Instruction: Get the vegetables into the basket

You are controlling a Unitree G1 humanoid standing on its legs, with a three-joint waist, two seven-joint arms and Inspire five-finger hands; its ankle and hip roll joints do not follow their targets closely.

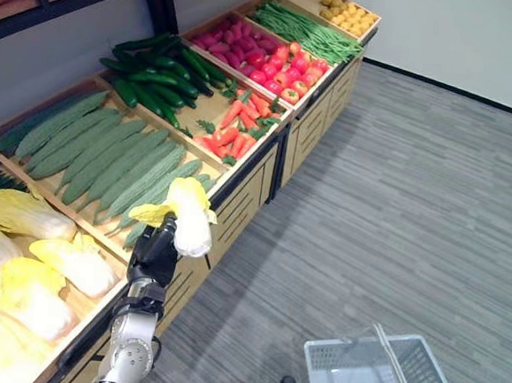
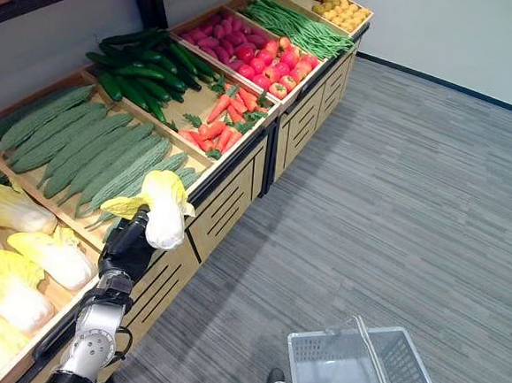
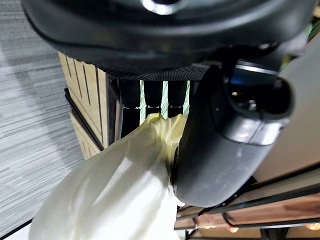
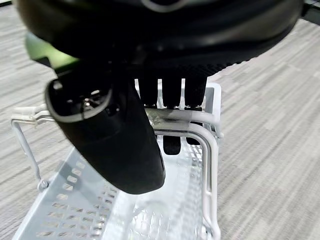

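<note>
Now left hand (image 1: 155,253) has fingers curled round a napa cabbage (image 1: 189,217), lifted just off the produce shelf (image 1: 238,199). Right hand (image 4: 125,125) grips the basket's (image 1: 384,370) handle. Swing cabbage over basket, lower before releasing, keep basket level.

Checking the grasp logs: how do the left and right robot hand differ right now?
The left robot hand is raised beside the produce shelf, curled round a pale yellow cabbage; the right robot hand sits low over the floor, curled round the handle of the white basket. The left carries a vegetable; the right carries the still-empty container. Both are shut on something.
</note>
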